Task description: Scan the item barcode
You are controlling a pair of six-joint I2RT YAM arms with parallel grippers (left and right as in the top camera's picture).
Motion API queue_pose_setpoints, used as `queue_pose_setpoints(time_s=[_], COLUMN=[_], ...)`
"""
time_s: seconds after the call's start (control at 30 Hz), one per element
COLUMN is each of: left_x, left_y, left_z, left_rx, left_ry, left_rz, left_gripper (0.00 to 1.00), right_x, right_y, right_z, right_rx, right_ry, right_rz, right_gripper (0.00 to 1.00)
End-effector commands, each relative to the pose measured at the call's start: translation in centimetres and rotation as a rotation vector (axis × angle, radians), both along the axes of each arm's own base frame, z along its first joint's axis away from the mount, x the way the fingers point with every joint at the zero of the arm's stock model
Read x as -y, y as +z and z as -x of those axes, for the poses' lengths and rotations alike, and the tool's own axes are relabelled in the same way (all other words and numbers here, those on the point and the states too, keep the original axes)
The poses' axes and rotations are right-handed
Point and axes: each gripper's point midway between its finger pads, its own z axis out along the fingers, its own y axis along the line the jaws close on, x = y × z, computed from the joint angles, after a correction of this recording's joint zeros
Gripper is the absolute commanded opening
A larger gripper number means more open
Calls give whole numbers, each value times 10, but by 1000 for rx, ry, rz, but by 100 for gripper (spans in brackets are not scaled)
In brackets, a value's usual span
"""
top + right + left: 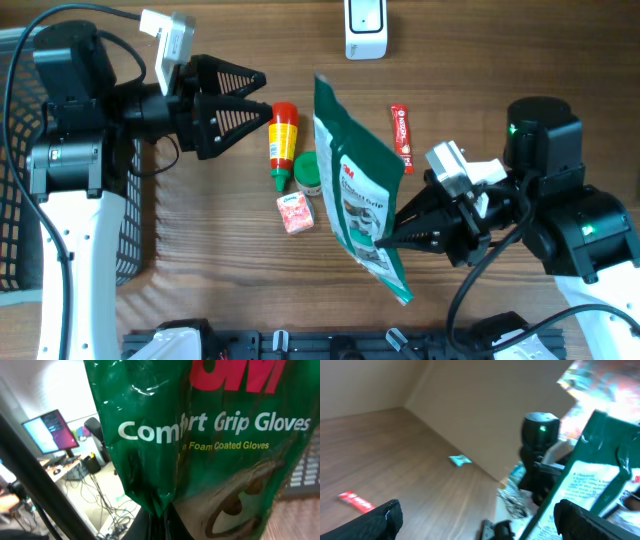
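The item is a green bag of 3M Comfort Grip Gloves [355, 190], held tilted above the table's middle. My right gripper [382, 240] is shut on the bag's lower edge. In the right wrist view the bag [210, 435] fills the frame, and the right gripper [161, 527] pinches a fold at the bottom. My left gripper [266, 98] stands open at the upper left, pointing at the bag with nothing between its fingers. Seen from the left wrist, the bag [600, 480] shows its printed white panel beyond the left gripper [480, 525]. The barcode is out of view.
A white scanner [366, 28] stands at the table's far edge. Left of the bag lie a red sauce bottle [284, 135], a green-lidded tub [307, 172] and a pink packet [294, 213]. A red stick packet [402, 138] lies to its right. A black mesh basket [130, 235] stands at the left.
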Motion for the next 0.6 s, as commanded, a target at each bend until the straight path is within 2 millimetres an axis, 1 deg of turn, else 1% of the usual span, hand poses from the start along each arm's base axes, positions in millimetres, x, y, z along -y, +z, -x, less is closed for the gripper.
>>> queue_pose_setpoints(time_s=[0.0, 0.1, 0.17, 0.33, 0.4, 0.5, 0.53, 0.57], left_x=[1, 1, 2, 17, 23, 28, 28, 28], left_y=[9, 9, 9, 10, 12, 13, 13, 13], left_z=[16, 16, 16, 26, 29, 32, 32, 32], left_rx=[46, 46, 46, 63, 85, 108, 108, 108], left_ry=[-103, -103, -104, -163, -187, -209, -208, -208], left_rz=[49, 49, 49, 49, 48, 47, 47, 48], left_gripper=[100, 100, 100, 100, 100, 98, 97, 93], right_x=[-1, -3, -7, -26, -35, -46, -47, -47], right_y=[9, 7, 2, -18, -22, -23, -23, -23], right_z=[8, 0, -11, -40, -50, -55, -56, -57], right_rx=[48, 59, 42, -36, -68, -64, -67, -63], right_ry=[68, 69, 69, 106, 128, 162, 163, 164], right_rz=[-56, -59, -54, -28, -13, -8, -6, -8], right_gripper=[4, 4, 4, 4, 4, 4, 4, 4])
